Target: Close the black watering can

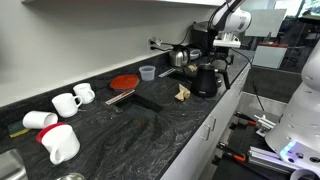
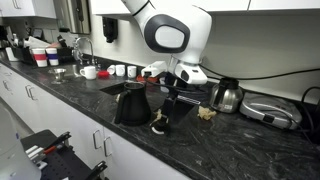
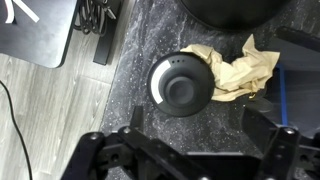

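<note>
The black watering can [image 1: 205, 80] stands near the counter's front edge, and it shows in both exterior views [image 2: 131, 104]. In the wrist view only a dark curved part of it [image 3: 230, 8] shows at the top edge. Its round black lid with a grey rim [image 3: 180, 83] lies flat on the counter beside it, also seen in an exterior view [image 2: 160, 127]. My gripper [image 3: 198, 150] hangs above the lid, open and empty, with one finger on each side of the picture's lower part. It also shows in both exterior views [image 2: 168, 108] [image 1: 226, 44].
Crumpled tan paper [image 3: 235, 68] lies touching the lid. A shiny silver pot [image 2: 226, 95] stands behind. A red disc [image 1: 122, 82], a blue cup [image 1: 147, 72] and white mugs [image 1: 62, 103] lie further along the counter. The counter edge and floor [image 3: 40, 110] are close by.
</note>
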